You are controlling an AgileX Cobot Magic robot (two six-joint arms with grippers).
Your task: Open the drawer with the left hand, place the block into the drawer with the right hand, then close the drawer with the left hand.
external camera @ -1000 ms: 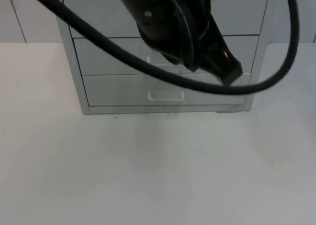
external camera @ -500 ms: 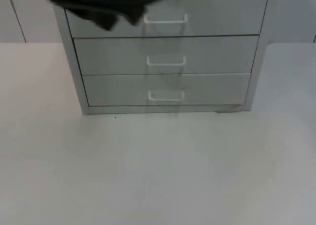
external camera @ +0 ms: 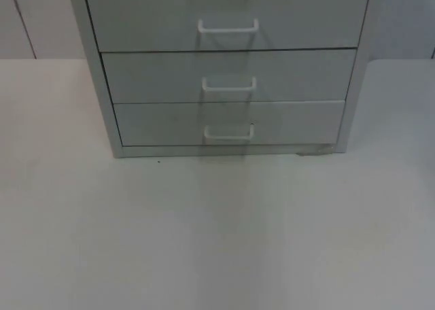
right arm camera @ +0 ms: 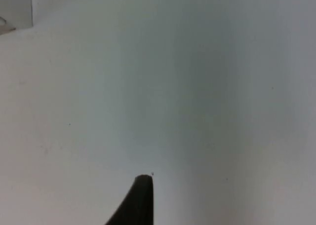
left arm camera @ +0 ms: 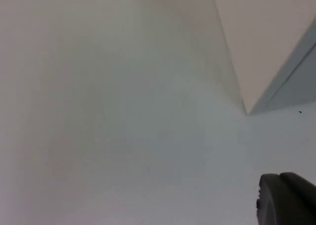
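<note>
Where handles face forward (level): drawer

Arm over cabinet: a second ago a black arm with its cable hung across the cabinet front; half a second ago just a dark piece sat at its upper left corner; now gone from the top view
Top handle: uncovered
Middle handle: uncovered
Bottom drawer right end: no longer masked
</note>
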